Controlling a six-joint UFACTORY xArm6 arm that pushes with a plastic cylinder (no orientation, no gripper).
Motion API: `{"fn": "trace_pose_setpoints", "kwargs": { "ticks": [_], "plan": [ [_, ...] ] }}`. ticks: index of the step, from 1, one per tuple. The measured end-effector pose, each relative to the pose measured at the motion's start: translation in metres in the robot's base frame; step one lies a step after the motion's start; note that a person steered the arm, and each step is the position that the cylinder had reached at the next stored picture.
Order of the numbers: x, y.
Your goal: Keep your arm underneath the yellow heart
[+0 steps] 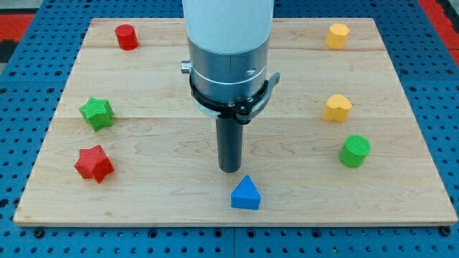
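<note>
The yellow heart (336, 108) lies at the view's right, mid-height on the wooden board (143, 193). My tip (229, 169) is at the board's lower middle, well to the left of the heart and lower in the view. The tip stands just above the blue triangle (246, 193), a small gap apart. A yellow hexagon (337, 35) sits at the top right. A green cylinder (354, 151) lies just below the heart.
A red cylinder (127, 36) is at the top left. A green star (97, 112) and a red star (94, 163) lie at the left. The arm's wide white and grey body (228, 50) covers the board's top middle. Blue pegboard (21, 93) surrounds the board.
</note>
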State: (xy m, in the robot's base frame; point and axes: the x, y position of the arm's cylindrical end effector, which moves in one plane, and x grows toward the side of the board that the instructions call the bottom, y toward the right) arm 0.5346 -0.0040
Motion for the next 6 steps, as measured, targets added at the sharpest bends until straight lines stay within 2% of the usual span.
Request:
{"fn": "trace_pose_setpoints", "kwargs": {
  "ticks": [1, 3, 4, 6],
  "plan": [
    [0.000, 0.000],
    [0.027, 0.000],
    [0.023, 0.002],
    [-0.035, 0.109]
  ]
}}
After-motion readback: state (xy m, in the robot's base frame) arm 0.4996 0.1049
